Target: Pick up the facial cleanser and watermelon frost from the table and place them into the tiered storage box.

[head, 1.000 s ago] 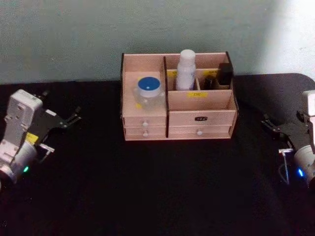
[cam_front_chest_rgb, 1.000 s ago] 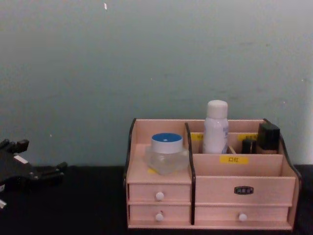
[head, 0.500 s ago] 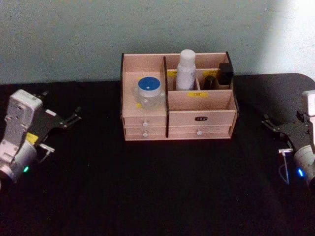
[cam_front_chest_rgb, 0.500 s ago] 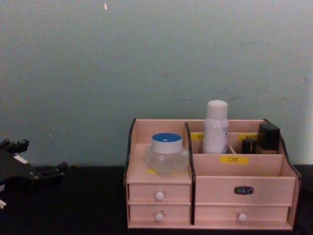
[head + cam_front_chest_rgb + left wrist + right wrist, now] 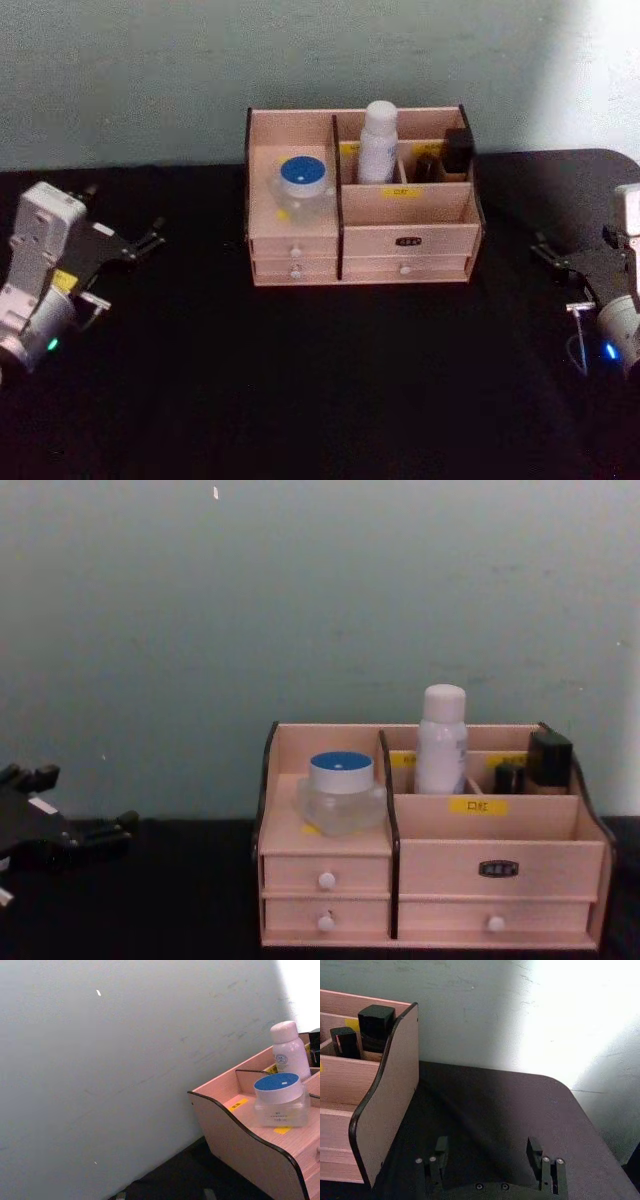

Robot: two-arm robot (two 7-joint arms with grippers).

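The tiered storage box (image 5: pixel 405 241) (image 5: pixel 432 864) stands at the back middle of the black table. A clear jar with a blue lid (image 5: pixel 305 187) (image 5: pixel 341 792) (image 5: pixel 279 1099) sits on its left tier. A white bottle (image 5: pixel 378 142) (image 5: pixel 441 739) (image 5: pixel 290 1050) stands upright in a rear compartment. Their labels are too small to tell which is the facial cleanser and which the watermelon frost. My left gripper (image 5: pixel 124 214) (image 5: pixel 84 800) rests open and empty at the table's far left. My right gripper (image 5: pixel 566 262) (image 5: pixel 487 1152) rests open and empty at the far right, beside the box's end wall (image 5: pixel 387 1105).
Two dark cosmetic items (image 5: pixel 447 154) (image 5: pixel 535 763) (image 5: pixel 362 1030) stand in the box's back right compartments. A pale wall (image 5: pixel 320 610) rises right behind the box. The black tabletop (image 5: pixel 330 380) stretches in front of the box, and its rounded right corner (image 5: pixel 570 1100) lies near my right gripper.
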